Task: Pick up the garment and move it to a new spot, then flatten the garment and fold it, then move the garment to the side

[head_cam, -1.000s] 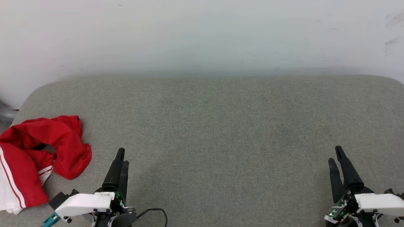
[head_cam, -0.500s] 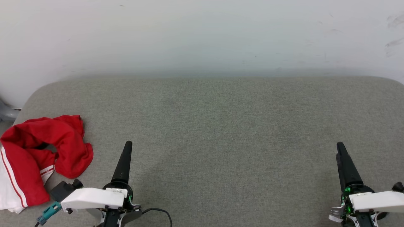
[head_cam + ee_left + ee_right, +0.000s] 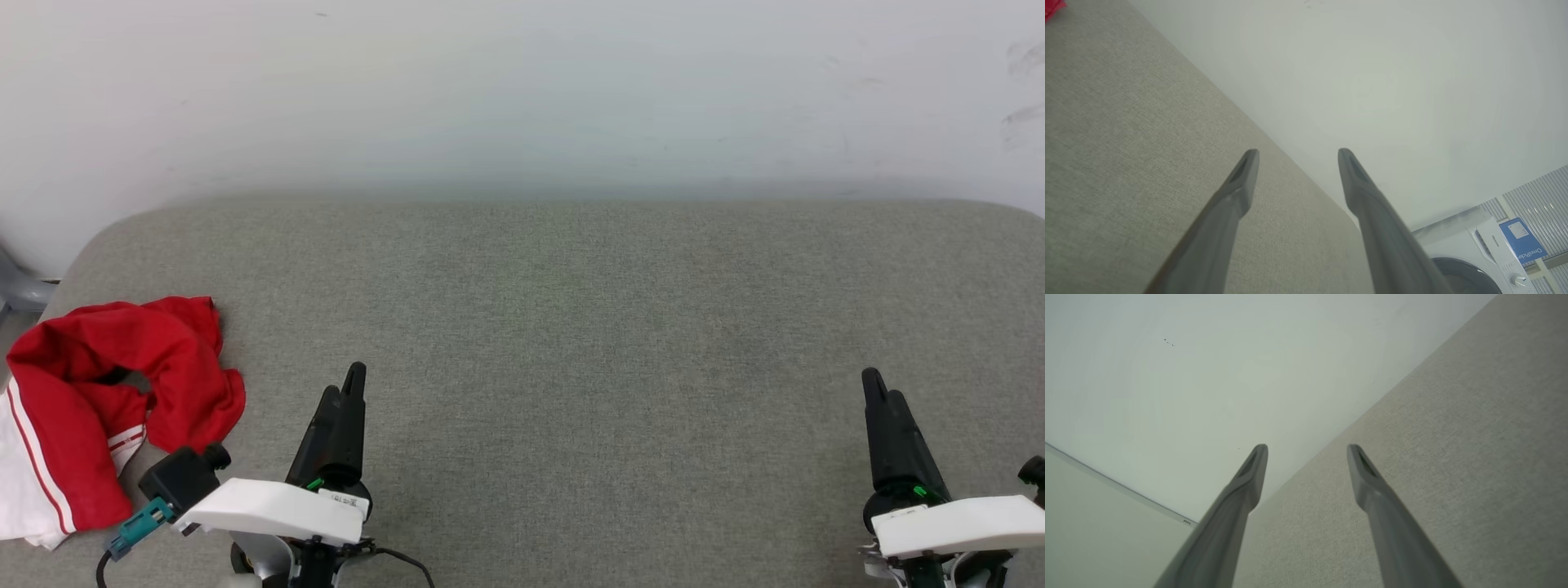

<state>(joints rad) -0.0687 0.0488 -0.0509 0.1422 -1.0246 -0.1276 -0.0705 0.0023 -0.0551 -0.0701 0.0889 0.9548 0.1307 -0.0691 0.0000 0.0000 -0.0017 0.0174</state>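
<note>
Grey padded surface [image 3: 571, 327] meets a pale wall [image 3: 522, 98] in your head view. The garment [image 3: 98, 392] lies crumpled at its left edge, near the left gripper [image 3: 343, 382] and well apart from the right gripper [image 3: 882, 385]. Your left wrist view shows its gripper spread wide above the surface. Your right wrist view shows its gripper spread likewise.

Crumpled red shirt [image 3: 106, 392] with a white striped sleeve lies at the left edge of the grey fabric worktop [image 3: 571, 327], left pincer [image 3: 343, 388] near it at lower left, right pincer [image 3: 882, 385] well apart at lower right, both pointing toward the white wall [image 3: 522, 98].
</note>
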